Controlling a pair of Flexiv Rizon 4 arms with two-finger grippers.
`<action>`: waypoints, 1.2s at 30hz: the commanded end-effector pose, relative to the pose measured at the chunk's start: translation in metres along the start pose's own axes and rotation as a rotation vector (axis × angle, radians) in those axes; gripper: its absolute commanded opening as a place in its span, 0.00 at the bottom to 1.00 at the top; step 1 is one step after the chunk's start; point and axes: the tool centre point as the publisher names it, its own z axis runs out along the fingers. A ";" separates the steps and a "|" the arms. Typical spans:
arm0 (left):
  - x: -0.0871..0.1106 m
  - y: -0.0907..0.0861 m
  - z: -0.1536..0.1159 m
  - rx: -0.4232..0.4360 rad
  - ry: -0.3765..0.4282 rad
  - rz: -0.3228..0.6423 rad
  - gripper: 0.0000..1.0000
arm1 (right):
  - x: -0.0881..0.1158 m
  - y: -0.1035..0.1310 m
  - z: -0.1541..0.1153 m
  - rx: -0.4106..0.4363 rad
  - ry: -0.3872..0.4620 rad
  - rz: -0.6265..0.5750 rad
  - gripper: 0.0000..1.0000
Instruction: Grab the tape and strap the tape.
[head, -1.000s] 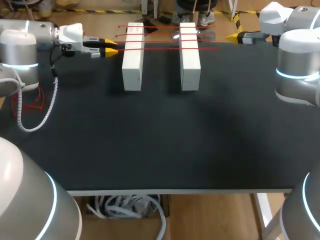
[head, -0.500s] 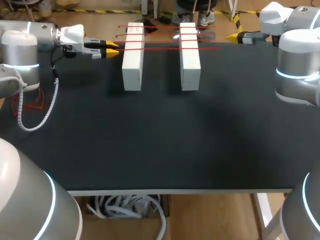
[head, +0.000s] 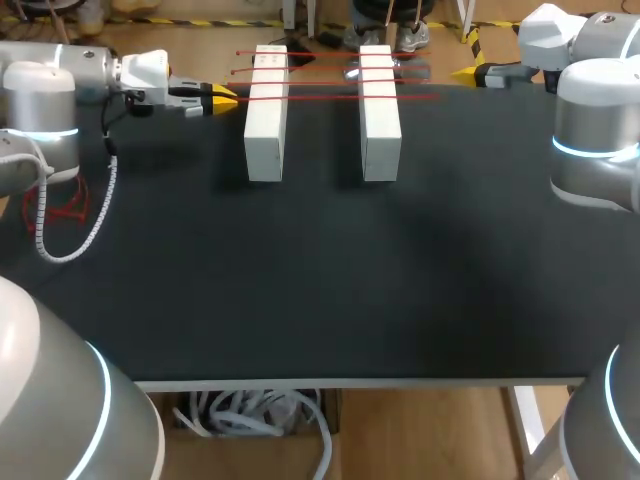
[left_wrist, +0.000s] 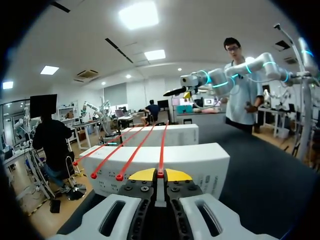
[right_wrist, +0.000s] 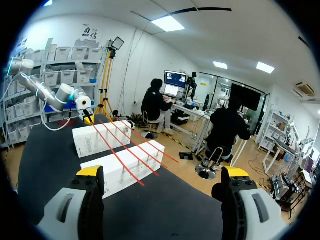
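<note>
Left arm (head: 45, 85) enters at the far left with its wrist held level. The left gripper (head: 222, 97) (left_wrist: 159, 174) points toward the opposite arm, its yellow tips pressed together (one on either side) on the end of the red tape (left_wrist: 162, 145). Right arm (head: 595, 110) stands at the far right. The right gripper (head: 466, 73) (right_wrist: 162, 172) is level, its fingers (right_wrist: 89, 172) spread wide.

Robotics lab, left arm (head: 45, 100), right arm (head: 595, 130), black test table (head: 320, 280)

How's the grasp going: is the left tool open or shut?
Shut: yellow tips of the left tool pinch the end of one red tape.
</note>
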 end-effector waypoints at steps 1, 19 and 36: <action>-0.001 -0.006 -0.001 -0.014 0.015 -0.001 0.00 | 0.000 0.000 -0.001 -0.002 0.000 0.000 1.00; 0.044 -0.087 -0.010 -0.229 -0.027 -0.013 0.00 | 0.000 0.000 -0.001 -0.002 0.000 0.000 1.00; 0.080 -0.166 -0.014 -0.588 -0.173 0.020 0.00 | 0.000 0.000 -0.001 -0.002 0.000 0.000 1.00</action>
